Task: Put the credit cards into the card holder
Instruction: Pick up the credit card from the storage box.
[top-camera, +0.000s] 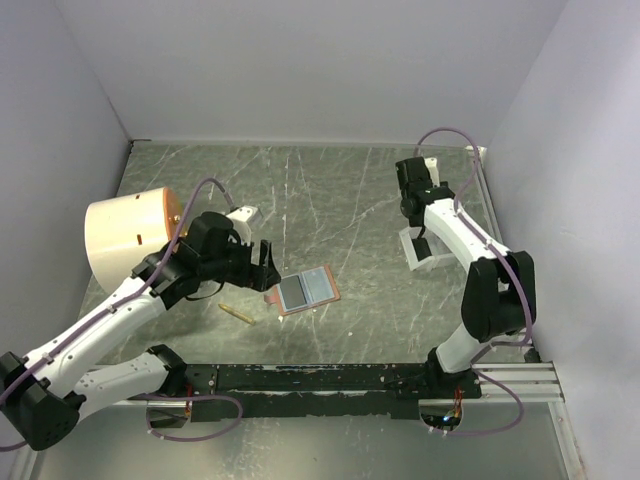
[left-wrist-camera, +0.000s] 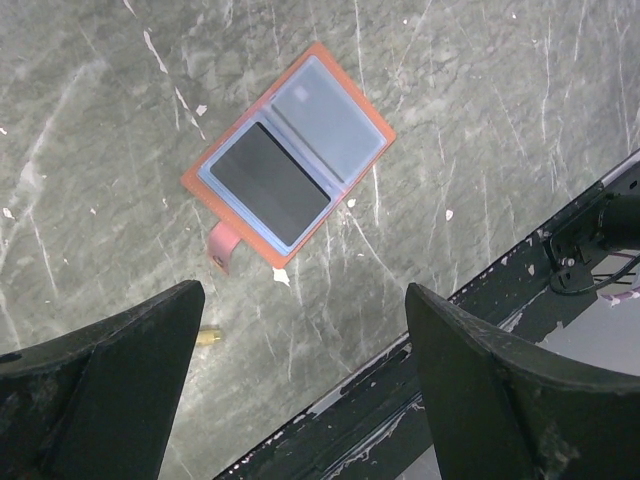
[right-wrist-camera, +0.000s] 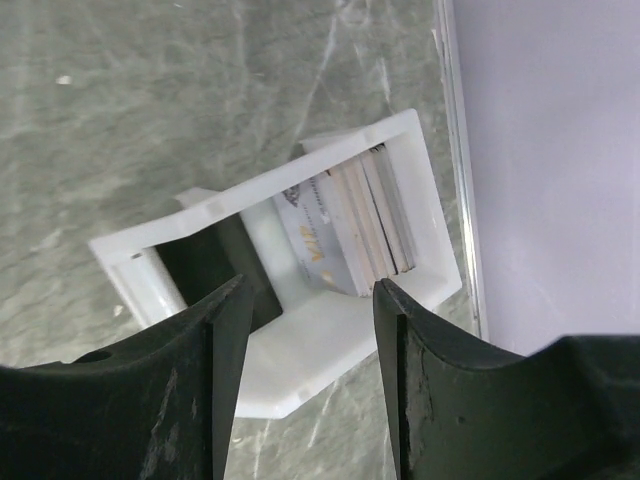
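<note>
Lying open: card holder (left-wrist-camera: 290, 165), flat on the table, centre and near, pockets up so cards can slide in; one pocket shows dark, the other pale.
Credit cards (right-wrist-camera: 350, 225): standing on edge in the white tray (right-wrist-camera: 300, 370) by the right wall, edges up for pinching.
Right gripper (right-wrist-camera: 310, 290): above that stack, jaws apart, nothing held.
Left gripper (left-wrist-camera: 300, 300): over the holder, jaws wide, empty; judged ready to steady it.
Writing: print on the front card, too small to read.

Card holder (top-camera: 305, 291) mid-table, credit cards (right-wrist-camera: 350, 225) in tray (right-wrist-camera: 320, 350) far right
</note>
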